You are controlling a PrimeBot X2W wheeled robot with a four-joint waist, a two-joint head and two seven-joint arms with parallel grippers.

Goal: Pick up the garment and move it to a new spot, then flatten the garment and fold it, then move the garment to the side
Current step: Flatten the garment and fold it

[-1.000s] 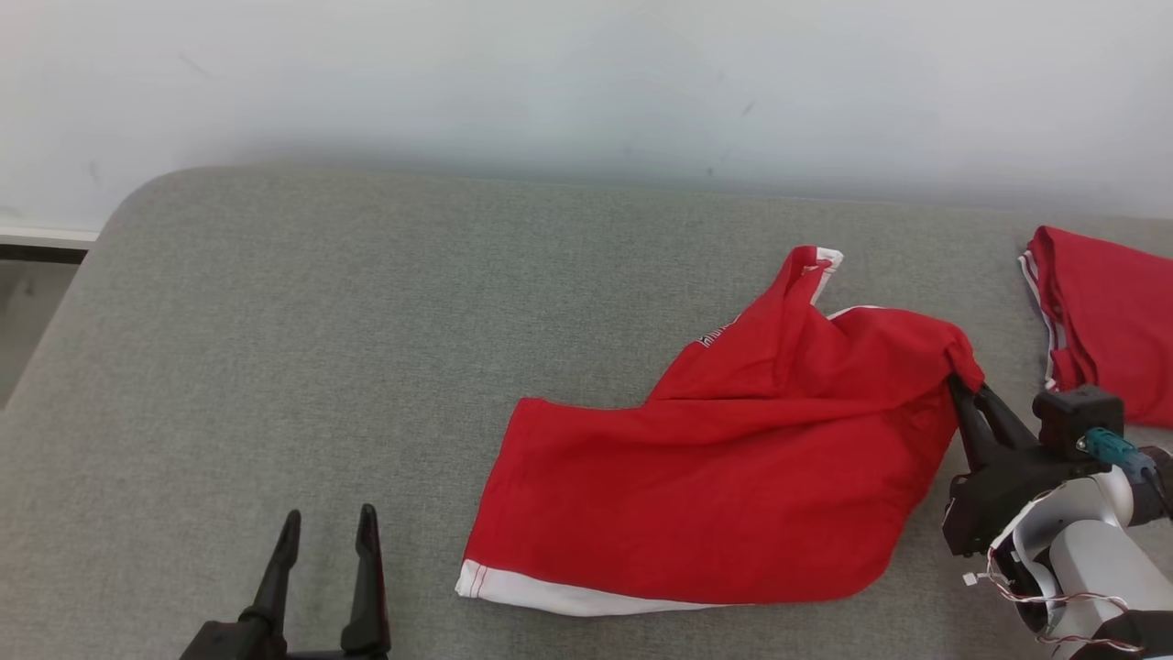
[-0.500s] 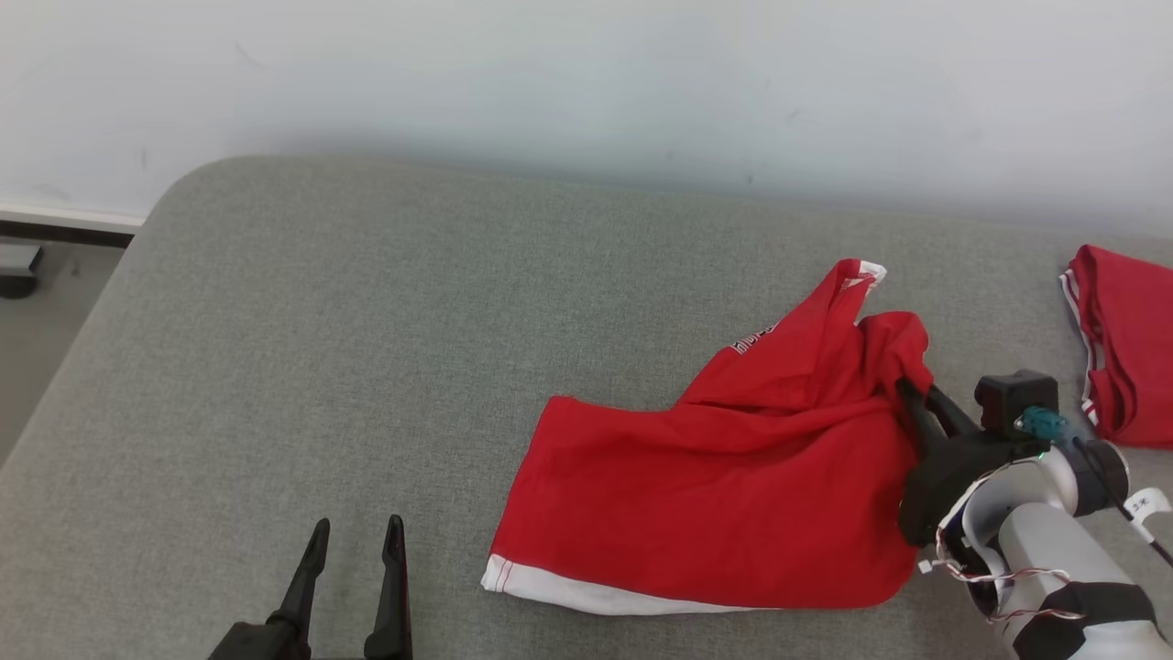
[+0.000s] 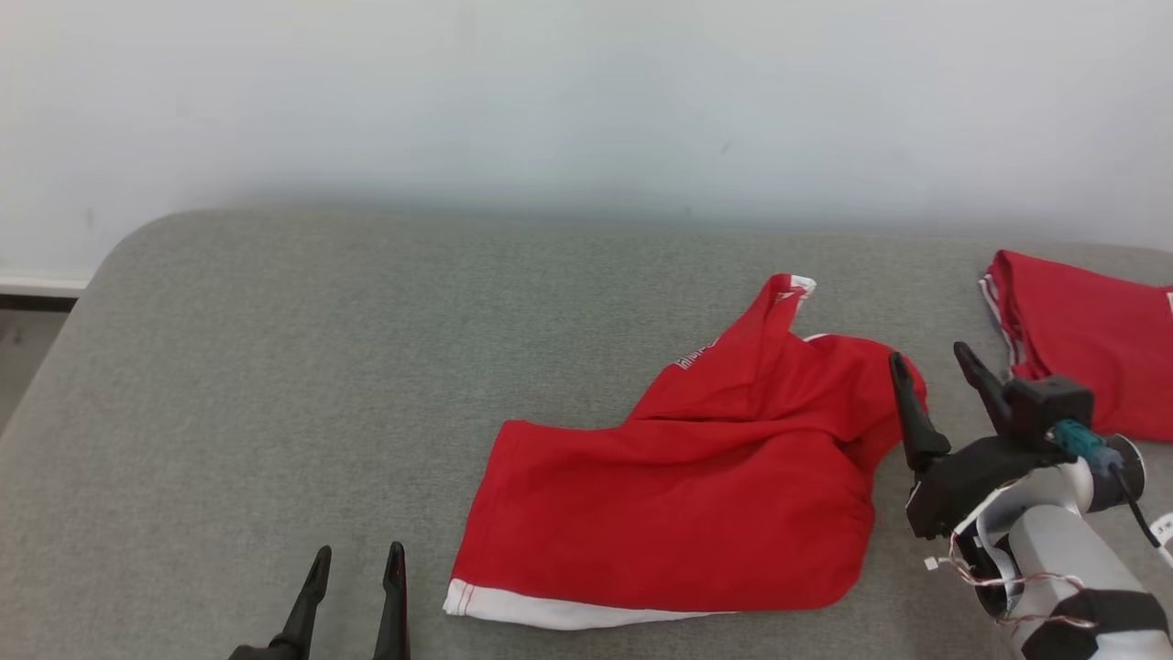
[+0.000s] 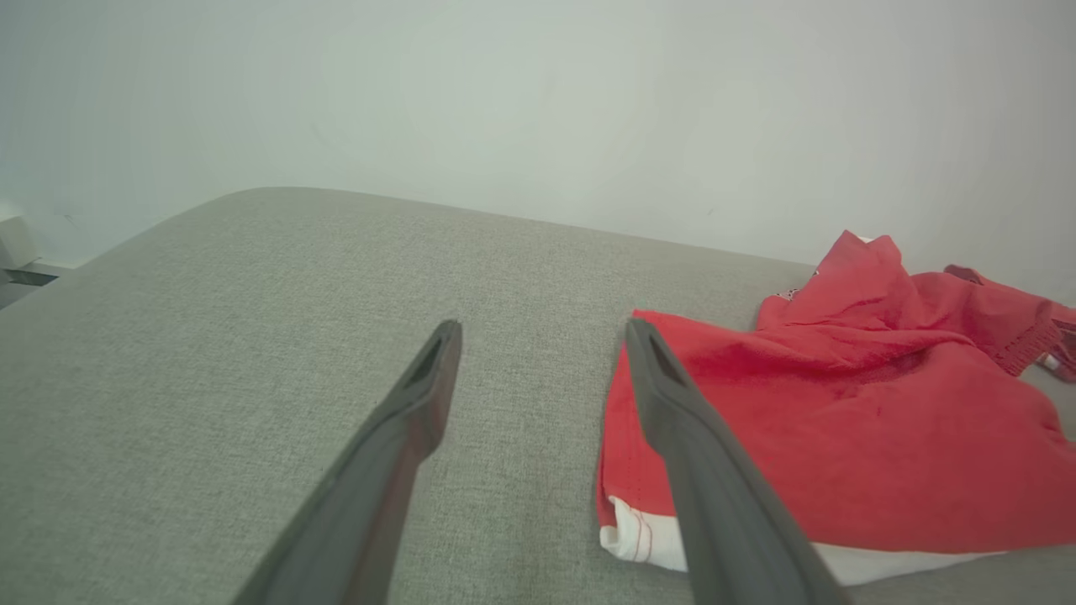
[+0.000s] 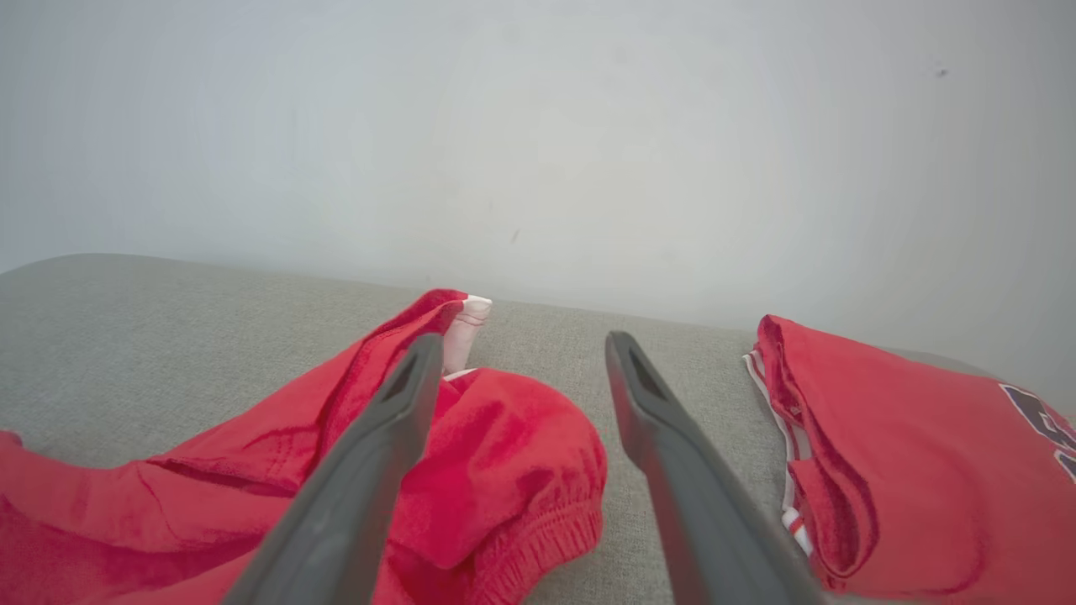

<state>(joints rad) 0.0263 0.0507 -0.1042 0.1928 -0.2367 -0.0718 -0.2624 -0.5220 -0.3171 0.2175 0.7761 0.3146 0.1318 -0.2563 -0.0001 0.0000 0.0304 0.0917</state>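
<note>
The garment [image 3: 696,495] is a red jersey with white trim, lying rumpled on the grey cushioned surface [image 3: 321,385], its white hem toward the front. It also appears in the left wrist view [image 4: 841,437] and the right wrist view [image 5: 471,470]. My right gripper [image 3: 930,362] stands open at the garment's right edge, its left finger over the bunched red cloth and nothing held between the fingers [image 5: 395,437]. My left gripper [image 3: 357,555] is open near the front edge, just left of the garment's white hem [image 4: 639,538].
A second red garment [image 3: 1081,339] with white trim lies folded at the far right, also in the right wrist view [image 5: 908,454]. A pale wall [image 3: 586,101] rises behind the surface. The surface's rounded left edge drops to the floor [image 3: 27,339].
My right gripper has opened and let go of the garment's right edge, and the bunched cloth has dropped onto the surface. The head camera has shifted. The left gripper stays open.
</note>
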